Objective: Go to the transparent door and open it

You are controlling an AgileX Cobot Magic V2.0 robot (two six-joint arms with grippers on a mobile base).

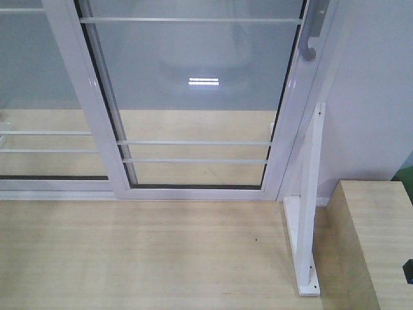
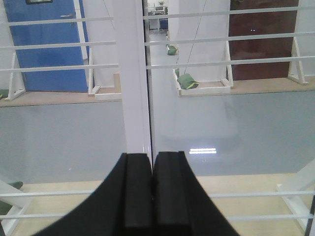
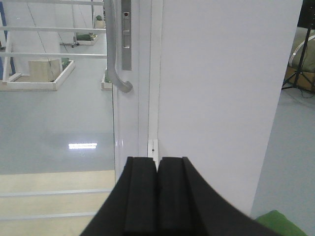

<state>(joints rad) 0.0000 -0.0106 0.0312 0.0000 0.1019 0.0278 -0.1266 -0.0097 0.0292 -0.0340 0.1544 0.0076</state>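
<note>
The transparent door point(image 1: 193, 84) is a clear glass panel in a white frame with thin white bars across it. It fills the upper middle of the front view and stands closed against the white wall. Its curved grey handle point(image 1: 313, 35) is on the right stile and also shows in the right wrist view point(image 3: 120, 59). My right gripper point(image 3: 157, 160) is shut and empty, below and a little right of the handle, apart from it. My left gripper point(image 2: 151, 156) is shut and empty, facing the white stile point(image 2: 130, 73) between the two glass panels.
A second white-framed glass panel point(image 1: 39, 77) without a handle stands at the left. A white wall point(image 1: 381, 97) with a white floor bracket point(image 1: 306, 213) stands at the right. A wooden box point(image 1: 377, 245) sits at the lower right on the wooden platform point(image 1: 142, 252).
</note>
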